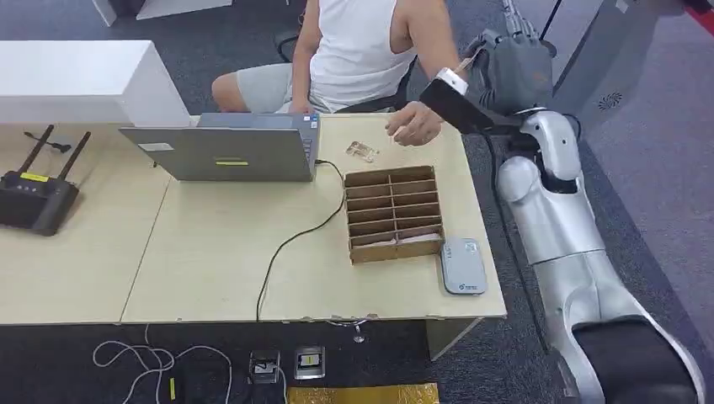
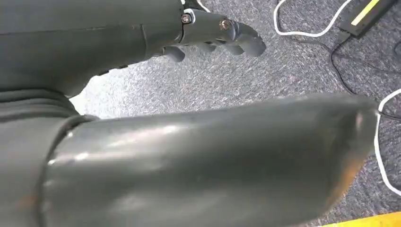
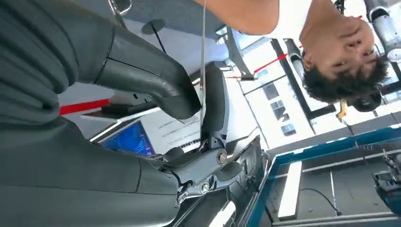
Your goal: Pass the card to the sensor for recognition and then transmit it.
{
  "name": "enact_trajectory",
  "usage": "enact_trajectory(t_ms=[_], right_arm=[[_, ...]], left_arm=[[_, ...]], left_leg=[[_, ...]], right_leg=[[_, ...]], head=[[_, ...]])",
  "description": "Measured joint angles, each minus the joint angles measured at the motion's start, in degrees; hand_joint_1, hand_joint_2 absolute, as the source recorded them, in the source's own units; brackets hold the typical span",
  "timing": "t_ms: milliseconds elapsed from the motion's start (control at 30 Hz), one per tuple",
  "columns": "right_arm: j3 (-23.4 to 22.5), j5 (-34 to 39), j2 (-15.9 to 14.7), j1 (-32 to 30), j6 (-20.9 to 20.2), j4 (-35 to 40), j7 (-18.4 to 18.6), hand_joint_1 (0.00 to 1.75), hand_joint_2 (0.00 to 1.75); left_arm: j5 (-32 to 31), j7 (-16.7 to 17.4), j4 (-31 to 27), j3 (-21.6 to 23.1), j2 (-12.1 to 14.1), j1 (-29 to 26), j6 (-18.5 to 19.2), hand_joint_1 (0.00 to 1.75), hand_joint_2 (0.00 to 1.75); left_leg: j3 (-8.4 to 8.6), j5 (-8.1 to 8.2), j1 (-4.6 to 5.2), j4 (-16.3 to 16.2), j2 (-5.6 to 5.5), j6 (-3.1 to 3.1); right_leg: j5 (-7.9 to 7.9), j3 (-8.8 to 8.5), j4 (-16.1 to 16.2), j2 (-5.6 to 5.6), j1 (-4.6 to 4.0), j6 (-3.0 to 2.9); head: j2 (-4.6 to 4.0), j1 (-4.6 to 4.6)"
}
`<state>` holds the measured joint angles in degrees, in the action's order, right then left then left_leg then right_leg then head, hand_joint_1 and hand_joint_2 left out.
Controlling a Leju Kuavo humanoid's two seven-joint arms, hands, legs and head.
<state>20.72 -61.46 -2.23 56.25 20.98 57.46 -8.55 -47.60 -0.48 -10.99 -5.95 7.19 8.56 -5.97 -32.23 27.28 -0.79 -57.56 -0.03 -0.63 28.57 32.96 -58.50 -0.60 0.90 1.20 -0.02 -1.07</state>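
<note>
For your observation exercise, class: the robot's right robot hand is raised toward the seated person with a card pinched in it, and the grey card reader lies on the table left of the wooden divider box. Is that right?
One detail is wrong. In the head view, the card reader lies right of the wooden divider box, not left. The right robot hand is raised toward the person, and the right wrist view shows the card pinched edge-on.

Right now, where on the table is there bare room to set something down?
Widest bare patch: between the laptop, the router and the table's front edge. Crowded on the right: divider box, card reader, black cable, a person's hand.
</note>
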Motion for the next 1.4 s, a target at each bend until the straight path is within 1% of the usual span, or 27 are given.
enact_trajectory(t_ms=[267, 400, 500, 700, 733, 767, 800, 1100, 1233, 1400], right_arm=[[0.17, -1.09, 1.62, 3.06, 0.26, -7.08, 0.20, 1.75, 1.75], [0.31, -3.22, 2.62, 5.11, 0.46, -14.04, 0.20, 1.75, 1.75], [1.16, -4.33, 2.78, 6.19, 0.28, -19.92, 0.28, 1.75, 1.75], [1.25, -4.09, 2.78, 6.48, 0.31, -24.76, 0.42, 1.75, 1.75], [1.25, -4.06, 2.78, 6.49, 0.37, -25.07, 0.42, 0.51, 1.75], [1.25, -4.02, 2.78, 6.53, 0.48, -25.57, 0.42, 0.23, 1.75], [1.25, -4.02, 2.78, 6.52, 0.65, -26.09, 0.44, 0.00, 1.75], [1.25, -3.26, 2.73, 6.65, 3.81, -29.29, 0.63, 0.00, 1.75], [1.16, -2.03, 2.38, 7.27, 7.39, -29.39, -0.22, 0.00, 1.75], [0.50, 0.86, 1.31, 9.59, 12.71, -29.22, -1.82, 0.00, 1.75]], left_arm=[[-0.61, 0.00, 0.00, 0.00, -0.22, 0.36, 0.52, 0.00, 0.00], [-1.11, 0.00, 0.00, 0.09, -0.22, 0.74, 0.79, 0.00, 0.00], [-1.46, 0.00, 0.00, 0.13, -0.17, 1.06, 1.44, 0.00, 0.00], [-1.22, 0.00, 0.00, 0.13, 0.33, 1.06, 1.57, 0.00, 0.00], [-1.18, 0.00, 0.02, 0.13, 0.42, 0.99, 1.57, 0.00, 0.00], [-1.12, 0.00, 0.00, 0.13, 0.48, 0.93, 1.57, 0.00, 0.00], [-1.09, -0.06, 0.00, 0.13, 0.55, 0.90, 1.57, 0.00, 0.00], [-1.09, -0.17, 0.02, 0.13, 0.85, 0.68, 1.51, 0.00, 0.00], [-1.25, -0.17, 0.00, 0.13, 1.09, 0.67, 1.49, 0.00, 0.00], [-1.20, -0.17, 0.02, 0.13, 1.22, 0.27, 1.22, 0.00, 0.00]], left_leg=[[-0.02, 0.00, 0.00, 0.00, -0.01, 0.00], [-0.01, 0.00, 0.00, 0.00, -0.01, 0.00], [0.02, 0.00, 0.00, 0.00, -0.01, 0.00], [-0.01, 0.00, 0.00, 0.00, -0.02, 0.00], [-0.01, 0.00, 0.00, 0.00, -0.02, 0.00], [0.00, 0.00, 0.00, 0.00, -0.02, 0.00], [0.00, 0.00, 0.00, 0.00, -0.02, 0.00], [0.00, 0.00, 0.00, -0.01, -0.01, 0.00], [0.00, 0.00, 0.00, -0.01, 0.00, 0.00], [0.00, 0.00, 0.00, -0.01, 0.00, 0.00]], right_leg=[[0.00, 0.00, 0.00, 0.00, 0.00, 0.00], [0.00, 0.00, 0.01, -0.01, 0.00, 0.00], [0.00, -0.02, 0.00, -0.02, 0.00, 0.00], [0.00, -0.01, 0.00, -0.03, 0.00, 0.00], [0.00, -0.01, 0.01, -0.03, 0.00, 0.00], [0.00, -0.02, 0.01, -0.02, 0.00, 0.00], [0.00, -0.02, 0.01, -0.01, 0.00, 0.00], [0.00, 0.02, 0.01, -0.01, 0.00, 0.00], [0.00, 0.03, 0.01, 0.01, 0.00, 0.00], [0.00, 0.03, 0.01, 0.01, 0.00, 0.00]], head=[[0.00, 0.00], [0.00, 0.00], [0.00, 0.02], [0.00, 0.00], [0.00, 0.00], [0.00, 0.02], [0.00, -0.02], [0.00, 0.00], [0.00, 0.02], [0.00, 0.00]])
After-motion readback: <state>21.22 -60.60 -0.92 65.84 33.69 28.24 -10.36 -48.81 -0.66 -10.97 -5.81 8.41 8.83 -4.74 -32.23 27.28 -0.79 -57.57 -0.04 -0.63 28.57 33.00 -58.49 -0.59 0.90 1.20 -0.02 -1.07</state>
